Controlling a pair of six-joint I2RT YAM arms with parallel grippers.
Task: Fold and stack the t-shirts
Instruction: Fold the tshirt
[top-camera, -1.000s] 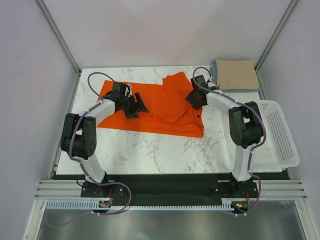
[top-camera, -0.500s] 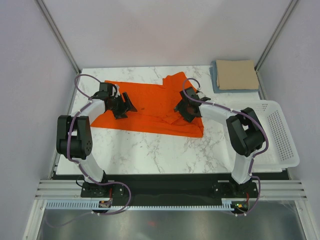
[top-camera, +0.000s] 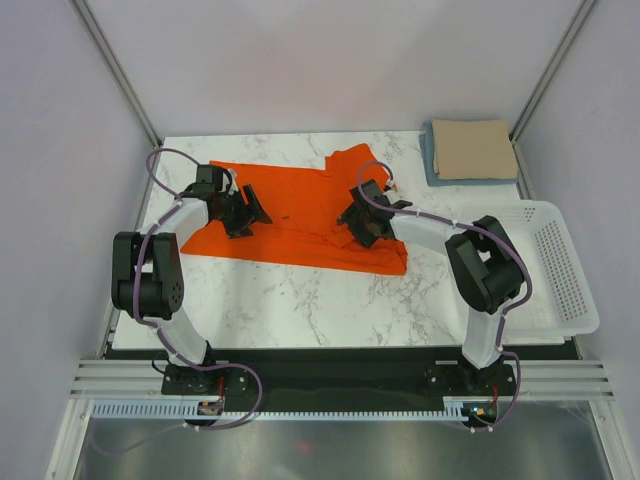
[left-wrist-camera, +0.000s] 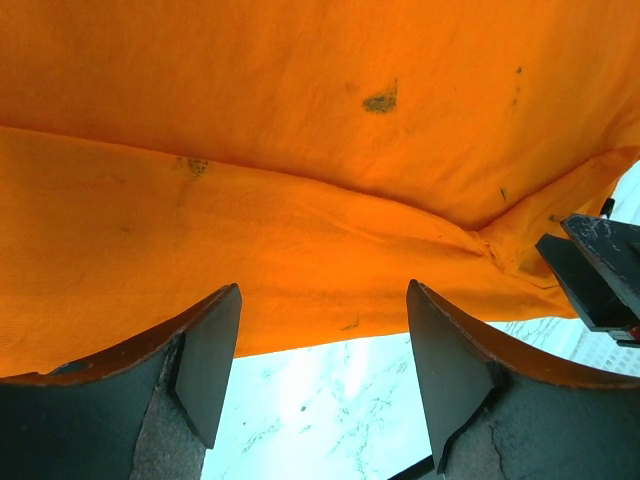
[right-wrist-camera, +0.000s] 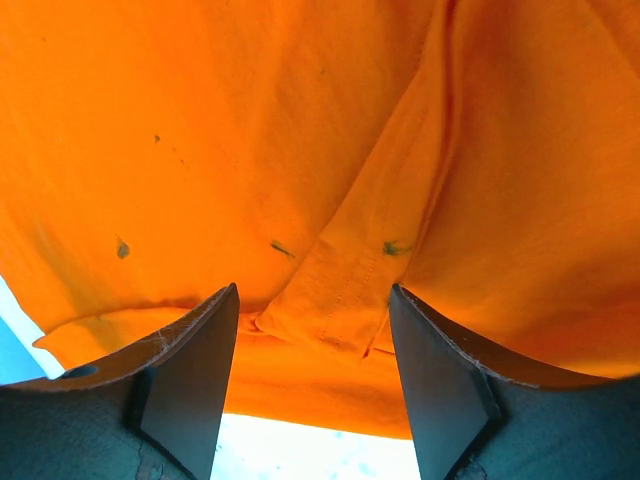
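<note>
- Left gripper (left-wrist-camera: 320, 330) — fingers spread, nothing between them; the orange t-shirt (left-wrist-camera: 300, 150) lies flat just beyond the tips, its edge meeting the marble table (left-wrist-camera: 320, 420) between them
- Right gripper (right-wrist-camera: 312, 330) — fingers also spread, above a bunched fold of the same shirt
- Both arms reach forward, wrists turned inward toward each other
- Tan t-shirt (top-camera: 473, 148) sits folded on the light blue t-shirt (top-camera: 430, 150), well beyond the right fingers

Bright orange t-shirt (top-camera: 300, 210), small dark specks; white, grey-veined marble worktop (top-camera: 300, 300). Far right, tan t-shirt (top-camera: 473, 148) over light blue t-shirt (top-camera: 429, 150). White perforated basket (top-camera: 565, 270), right.
</note>
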